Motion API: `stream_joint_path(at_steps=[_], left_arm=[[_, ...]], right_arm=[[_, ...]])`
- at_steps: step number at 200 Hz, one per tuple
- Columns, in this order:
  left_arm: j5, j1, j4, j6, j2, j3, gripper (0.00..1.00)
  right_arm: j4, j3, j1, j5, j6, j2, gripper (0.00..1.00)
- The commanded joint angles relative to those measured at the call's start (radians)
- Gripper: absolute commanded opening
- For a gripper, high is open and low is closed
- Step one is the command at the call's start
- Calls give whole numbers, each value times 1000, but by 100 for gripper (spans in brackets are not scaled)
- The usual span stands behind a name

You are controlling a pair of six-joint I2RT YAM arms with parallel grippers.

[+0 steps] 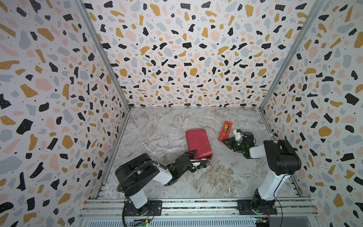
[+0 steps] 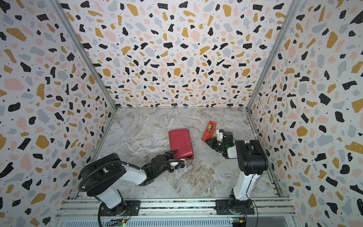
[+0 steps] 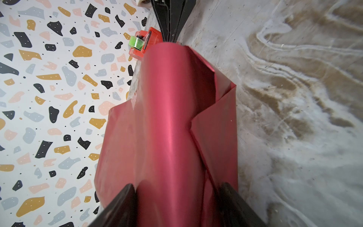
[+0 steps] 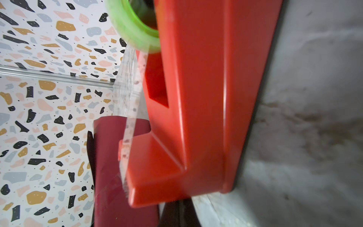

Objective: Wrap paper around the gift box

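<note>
The paper (image 1: 198, 143) lies mid-table in both top views, crimson side out, folded round into an oblong bundle. The box is hidden inside it. The left gripper (image 1: 197, 157) is at the bundle's near end. In the left wrist view its fingers (image 3: 121, 204) stand well apart. The paper fills the gap between them and lies against both, so the gripper has hold of the bundle across that end. A loose flap sticks out on the table side.

The right gripper (image 1: 225, 141) is well apart from the paper and closed tight. Its tip is just at the near end of the dispenser (image 1: 225, 130), which lies beside the bundle toward the right wall. In the right wrist view a clear strip of tape (image 4: 129, 98) runs from the green roll (image 4: 135, 29) down to the cutter. Whether the closed fingers nip it I cannot tell.

The table (image 1: 157, 127) is grey-white marble print with brown veining. Three walls (image 1: 186, 49) around it carry a terrazzo print of black, ochre, pink and grey. An aluminium rail (image 1: 196, 204) runs along the near edge and carries both arm bases
</note>
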Motion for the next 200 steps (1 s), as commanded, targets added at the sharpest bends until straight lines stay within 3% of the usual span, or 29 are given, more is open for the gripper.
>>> stream_joint_path(at_steps=[1,26,51,82,143,200], left_arm=[[18,8,-70,-16,1,6,67],[16,8,-72,-15,-1,7,67],[18,8,-73,-13,-9,6,67],[20,9,-76,-14,-5,7,67],[19,8,-81,-11,-4,11,67],[21,8,-81,-14,-5,8,66]], right_arm=[[-150,-50,15,52,-101,-114,0],[-269,-52,24,142,-179,-224,0],[-260,-10,24,66,-176,-153,0],[-271,27,31,78,-160,-83,0],[-306,28,8,153,-137,-9,0],[-425,60,29,269,-118,-48,0]])
